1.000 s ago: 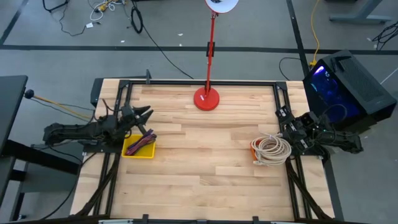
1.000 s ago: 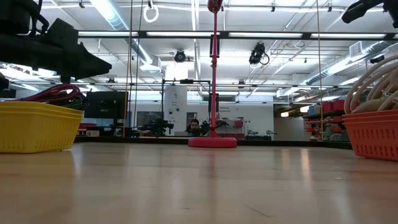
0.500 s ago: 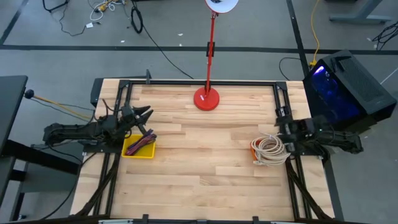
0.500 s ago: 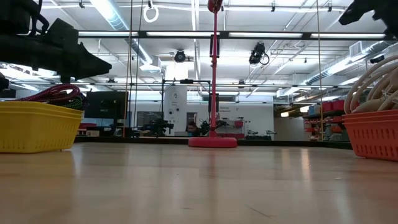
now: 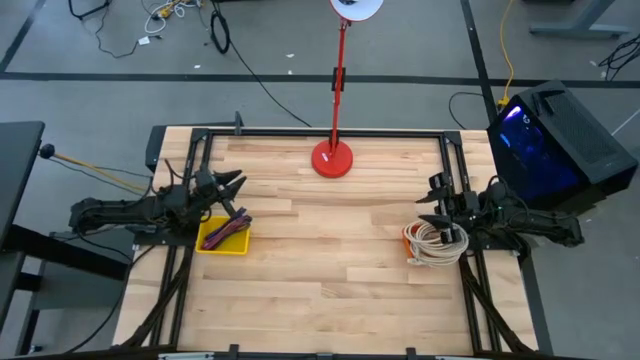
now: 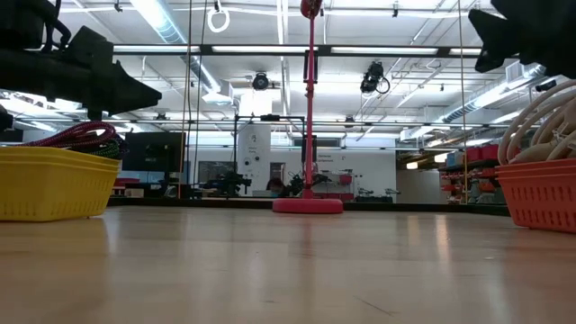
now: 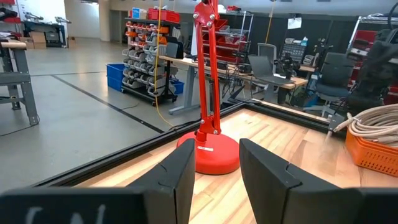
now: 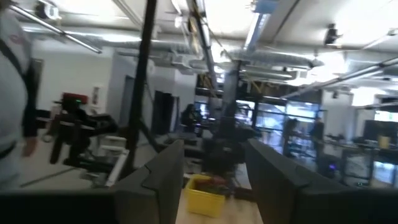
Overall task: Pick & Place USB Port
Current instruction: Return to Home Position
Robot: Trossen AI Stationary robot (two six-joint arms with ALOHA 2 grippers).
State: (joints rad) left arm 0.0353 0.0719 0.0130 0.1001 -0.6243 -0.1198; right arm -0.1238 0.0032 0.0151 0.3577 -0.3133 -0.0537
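Note:
A yellow basket (image 5: 214, 243) (image 6: 49, 184) (image 8: 204, 194) on the table's left side holds a bundle of purple and red cables (image 5: 230, 228) (image 6: 83, 135). An orange basket (image 5: 411, 251) (image 6: 540, 193) (image 7: 372, 154) on the right side holds a coil of beige cable (image 5: 437, 240) (image 6: 543, 117) (image 7: 373, 118). My left gripper (image 5: 238, 183) (image 6: 148, 93) (image 7: 216, 147) hovers open just beyond the yellow basket's far edge, touching nothing. My right gripper (image 5: 437, 201) (image 6: 486, 45) (image 8: 214, 148) hangs open above the far part of the beige coil, pointing toward the table's left.
A red lamp stands on its round base (image 5: 331, 158) (image 6: 308, 205) (image 7: 211, 152) at the middle of the table's far edge, its pole rising straight up. A black box with blue light (image 5: 550, 140) sits off the table's right side. A person (image 8: 12, 93) shows in the room beyond.
My right gripper has moved from the table's right edge toward the left, coming over the orange basket and the beige coil, and it shows larger at the top right of the low view. The left arm and both baskets have kept still.

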